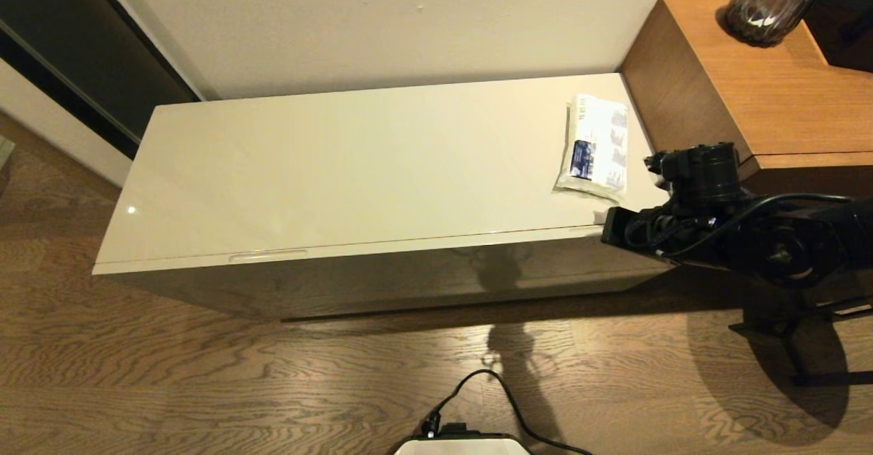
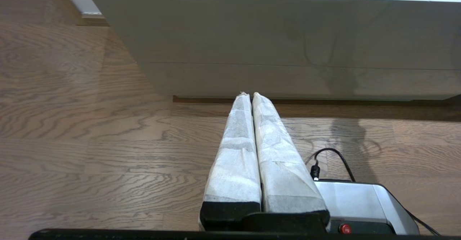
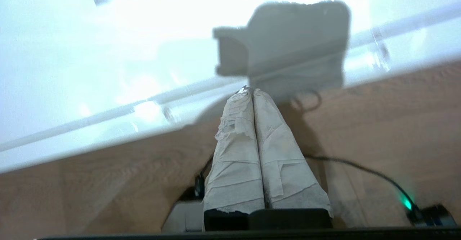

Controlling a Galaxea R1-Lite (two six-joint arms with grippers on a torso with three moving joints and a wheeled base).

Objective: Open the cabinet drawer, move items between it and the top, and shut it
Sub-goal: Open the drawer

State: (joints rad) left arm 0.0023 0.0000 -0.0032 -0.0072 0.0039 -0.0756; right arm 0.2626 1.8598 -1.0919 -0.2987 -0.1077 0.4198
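The cabinet drawer (image 1: 409,279) is shut, its glossy front flush under the top (image 1: 354,168). One handle slot (image 1: 267,256) shows near the left end. The white tissue pack (image 1: 595,147) with its dark blue label lies on the top's right end. No snack bag is in view. My right arm (image 1: 736,233) reaches to the cabinet's front right corner. In its wrist view the right gripper (image 3: 248,90) is shut and empty, tips at the upper edge of the drawer front (image 3: 108,125). My left gripper (image 2: 248,95), out of the head view, is shut and empty, low before the cabinet front (image 2: 288,31).
A taller brown wooden desk (image 1: 750,80) with a dark vase (image 1: 771,5) adjoins the cabinet's right end. A wall runs behind, with a dark door (image 1: 75,46) at far left. My base (image 1: 464,445) and its black cable (image 1: 505,393) lie on the wood floor.
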